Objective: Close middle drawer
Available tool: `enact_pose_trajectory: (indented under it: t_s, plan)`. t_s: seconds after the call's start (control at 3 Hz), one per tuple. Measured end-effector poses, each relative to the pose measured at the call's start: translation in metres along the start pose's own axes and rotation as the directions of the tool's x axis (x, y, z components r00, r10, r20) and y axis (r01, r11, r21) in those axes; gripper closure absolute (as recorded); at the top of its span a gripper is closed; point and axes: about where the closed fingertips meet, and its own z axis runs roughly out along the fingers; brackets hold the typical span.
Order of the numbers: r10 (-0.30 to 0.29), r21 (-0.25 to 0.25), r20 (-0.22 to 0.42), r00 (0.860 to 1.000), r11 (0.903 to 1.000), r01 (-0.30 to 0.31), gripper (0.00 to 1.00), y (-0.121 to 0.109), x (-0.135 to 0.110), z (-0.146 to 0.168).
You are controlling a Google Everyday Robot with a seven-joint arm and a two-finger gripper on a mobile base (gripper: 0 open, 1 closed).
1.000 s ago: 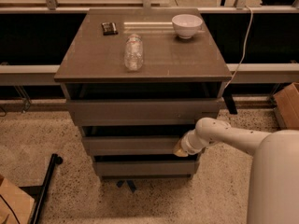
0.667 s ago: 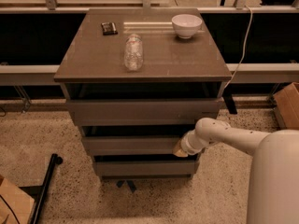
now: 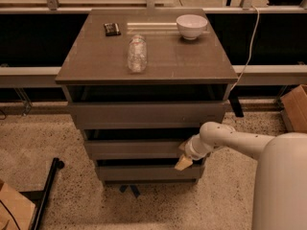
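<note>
Gripper [image 3: 183, 163], on the white arm [image 3: 225, 137], meets the right end of the middle drawer [image 3: 134, 149] front; it is released, not clenched. Second of three, this drawer shows a dark gap above. Farther back, the cabinet top [image 3: 192, 61] bears a clear bottle [image 3: 137, 54] and a white bowl [image 3: 191, 26].

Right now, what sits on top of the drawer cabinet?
A clear bottle, a white bowl and a small dark packet. Anything beneath the bowl is covered. The gripper is at the middle drawer, right end.
</note>
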Motion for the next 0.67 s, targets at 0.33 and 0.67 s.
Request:
enact_pose_trajectory:
  t_s: [0.33,0.67]
  plan:
    - [0.0,-0.002,0.0,1.0,1.0,0.0,0.0,0.0007,-0.0001,0.0009]
    - [0.0,-0.002,0.0,1.0,1.0,0.0,0.0,0.0007,-0.0001,0.0009]
